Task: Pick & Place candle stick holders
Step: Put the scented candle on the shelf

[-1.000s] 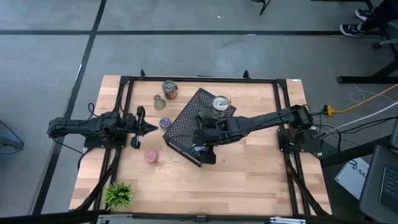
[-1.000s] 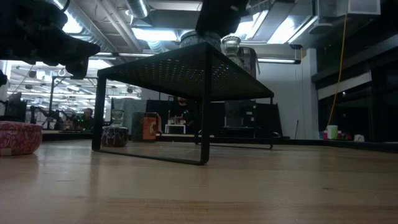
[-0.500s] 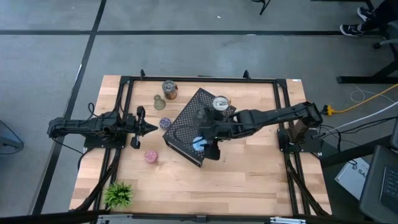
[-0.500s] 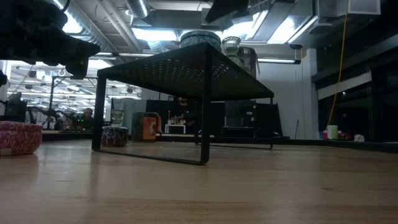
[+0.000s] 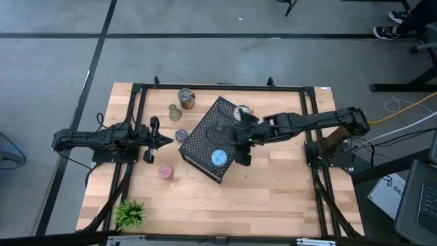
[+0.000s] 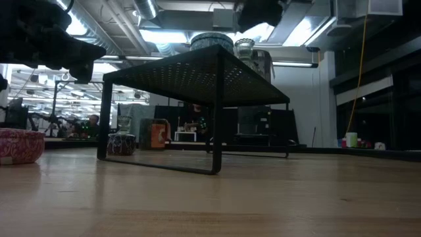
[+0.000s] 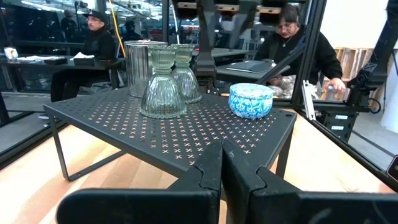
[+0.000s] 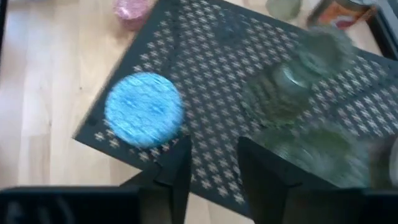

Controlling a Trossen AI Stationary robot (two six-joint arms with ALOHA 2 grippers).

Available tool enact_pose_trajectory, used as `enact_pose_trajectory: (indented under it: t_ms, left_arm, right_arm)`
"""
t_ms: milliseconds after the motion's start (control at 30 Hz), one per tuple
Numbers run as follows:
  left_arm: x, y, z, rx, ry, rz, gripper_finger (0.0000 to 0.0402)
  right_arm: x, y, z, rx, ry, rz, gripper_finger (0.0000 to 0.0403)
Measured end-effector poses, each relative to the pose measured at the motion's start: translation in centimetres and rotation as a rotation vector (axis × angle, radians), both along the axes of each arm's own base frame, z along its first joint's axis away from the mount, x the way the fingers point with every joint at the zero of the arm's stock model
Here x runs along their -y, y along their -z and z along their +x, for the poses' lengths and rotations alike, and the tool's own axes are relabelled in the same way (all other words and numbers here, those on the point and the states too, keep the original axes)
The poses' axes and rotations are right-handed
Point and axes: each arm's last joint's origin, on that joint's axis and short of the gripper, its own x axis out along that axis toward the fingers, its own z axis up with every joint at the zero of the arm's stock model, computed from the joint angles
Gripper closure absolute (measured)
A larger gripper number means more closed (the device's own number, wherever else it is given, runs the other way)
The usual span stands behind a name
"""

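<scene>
Looking straight down first, I see the blue holder (image 5: 219, 158) sitting on the near corner of the black perforated shelf (image 5: 205, 140), with the right gripper (image 5: 244, 152) just beside it over the shelf's edge. Two glassy green holders (image 5: 220, 126) and a silver can (image 5: 242, 113) stand farther back on the shelf. On the wooden surface (image 5: 273, 198) lie a copper can (image 5: 186, 98), a green holder (image 5: 175, 113), a purple round (image 5: 181, 135) and a pink round (image 5: 166, 171). The left gripper (image 5: 166, 141) waits near the purple round.

From table height I get only what the top view hides: the shelf (image 6: 197, 72) stands on legs, the pink round (image 6: 20, 145) sits apart at the side.

My left wrist camera shows the left fingers (image 7: 208, 177) pressed fully together, holding nothing, pointed at the shelf with the blue holder (image 7: 251, 100) and green glass ones (image 7: 163, 87) on it.

My right wrist camera shows the right fingers (image 8: 176, 174) parted with a narrow gap, empty, hovering above the shelf, the blue holder (image 8: 144, 109) off to one side and untouched.
</scene>
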Motion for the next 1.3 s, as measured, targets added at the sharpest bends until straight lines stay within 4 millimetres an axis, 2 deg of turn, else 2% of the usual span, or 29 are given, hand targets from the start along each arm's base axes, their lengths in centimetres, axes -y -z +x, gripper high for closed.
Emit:
enact_pose_trajectory:
  t_ms: [267, 567, 833, 1067, 1300]
  left_arm:
    - [0.0, 0.0, 0.0, 0.000, 0.000, 0.000, 0.0400]
    - [0.0, 0.0, 0.0, 0.000, 0.000, 0.000, 0.0400]
    - [0.0, 0.0, 0.0, 0.000, 0.000, 0.000, 0.0400]
    - [0.0, 0.0, 0.0, -0.001, 0.000, 0.000, 0.0400]
    - [0.0, 0.0, 0.0, -0.005, 0.000, 0.000, 0.0400]
  right_arm:
    - [2.6, 1.8, -3.6, 0.022, 0.025, 0.074, 0.0339]
    - [5.6, 3.5, -7.1, 0.075, 0.045, 0.146, 0.0355]
    - [5.7, 5.2, -9.7, 0.306, -0.017, 0.092, 0.0355]
    - [5.4, 7.7, -12.1, 0.538, -0.059, 0.101, 0.0355]
    - [4.6, 9.9, -14.1, 0.666, -0.085, 0.093, 0.0355]
